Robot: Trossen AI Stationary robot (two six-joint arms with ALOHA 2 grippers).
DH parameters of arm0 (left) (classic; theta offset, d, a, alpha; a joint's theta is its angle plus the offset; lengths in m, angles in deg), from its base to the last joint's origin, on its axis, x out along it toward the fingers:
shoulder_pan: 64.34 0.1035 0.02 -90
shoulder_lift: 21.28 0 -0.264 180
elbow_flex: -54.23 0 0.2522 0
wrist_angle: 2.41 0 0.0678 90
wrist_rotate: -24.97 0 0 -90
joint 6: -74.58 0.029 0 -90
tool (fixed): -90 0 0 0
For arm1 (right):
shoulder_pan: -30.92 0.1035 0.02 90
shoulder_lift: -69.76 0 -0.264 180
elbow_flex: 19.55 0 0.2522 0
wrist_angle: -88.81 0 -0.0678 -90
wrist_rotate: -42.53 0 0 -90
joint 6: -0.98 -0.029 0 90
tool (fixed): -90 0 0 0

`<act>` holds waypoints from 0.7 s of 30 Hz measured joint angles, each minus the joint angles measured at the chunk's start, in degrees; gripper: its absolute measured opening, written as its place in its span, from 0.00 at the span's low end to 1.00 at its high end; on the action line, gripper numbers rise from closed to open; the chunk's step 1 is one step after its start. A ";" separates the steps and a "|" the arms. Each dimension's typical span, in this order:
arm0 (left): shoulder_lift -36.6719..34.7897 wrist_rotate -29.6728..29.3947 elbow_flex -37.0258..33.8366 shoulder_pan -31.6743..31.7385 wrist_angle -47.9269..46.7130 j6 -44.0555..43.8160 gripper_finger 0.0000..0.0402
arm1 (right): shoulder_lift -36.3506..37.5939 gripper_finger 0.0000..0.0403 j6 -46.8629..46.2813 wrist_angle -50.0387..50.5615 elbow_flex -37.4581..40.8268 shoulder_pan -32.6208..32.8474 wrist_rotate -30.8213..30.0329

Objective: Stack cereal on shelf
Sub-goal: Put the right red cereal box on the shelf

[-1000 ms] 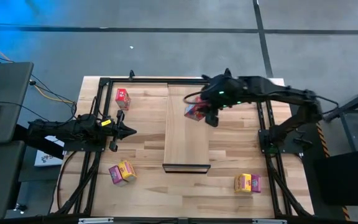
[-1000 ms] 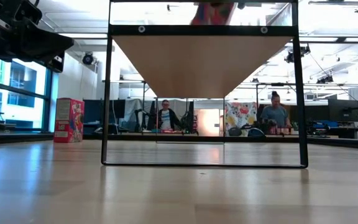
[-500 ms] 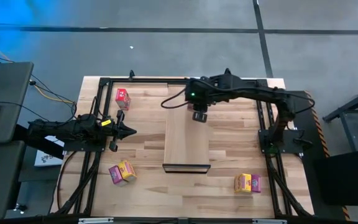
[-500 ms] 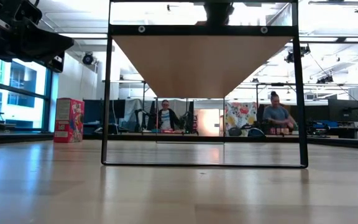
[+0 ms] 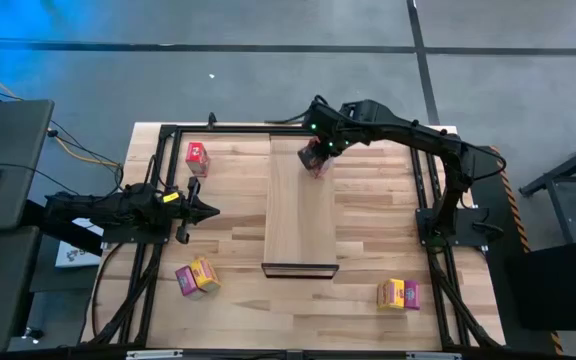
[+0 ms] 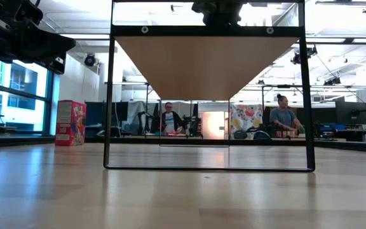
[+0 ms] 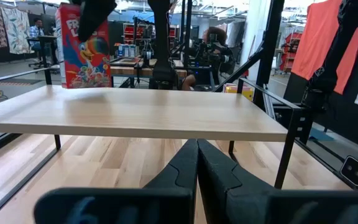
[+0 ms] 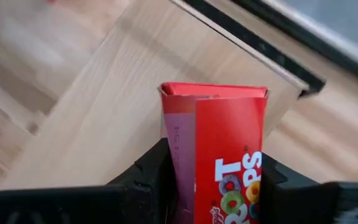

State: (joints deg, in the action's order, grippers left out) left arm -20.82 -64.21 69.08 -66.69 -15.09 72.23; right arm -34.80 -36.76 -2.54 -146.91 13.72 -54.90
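- The right gripper is over the far end of the long, narrow light-wood shelf plank, its fingers clamped on either side of a small red cardboard cereal box
- In the left wrist view that held red box stands upright, with its lower edge at the plank's top surface; whether it actually touches the wood cannot be told
- In the low view the dark right gripper shows above the shelf's black end bar
- The left gripper waits well above the tabletop, left of the shelf, with its two dark fingers pressed together and nothing between them
- A second small red box stands on the striped butcher-block tabletop at the far left, well apart from the shelf
- A yellow box and a magenta-pink box sit touching each other at the near left
- Another yellow box and magenta-pink box sit side by side at the near right
- The shelf's dark bar lies at its near end
- Two seated people show in the room behind
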 joint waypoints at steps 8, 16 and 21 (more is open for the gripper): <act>-0.01 0.00 0.00 0.00 0.00 0.00 0.00 | 0.00 0.29 -5.47 1.71 0.00 -5.46 5.95; -0.01 0.00 0.00 0.00 0.00 0.00 0.00 | 0.02 0.29 -5.81 6.97 -5.33 -4.92 -4.26; 0.00 0.00 0.00 0.00 0.00 0.00 0.00 | 0.08 0.29 -7.06 8.26 -6.60 -2.32 -7.68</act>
State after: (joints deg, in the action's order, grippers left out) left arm -20.81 -64.21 69.08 -66.69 -15.09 72.23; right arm -34.72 -43.82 5.72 -153.52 11.40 -62.58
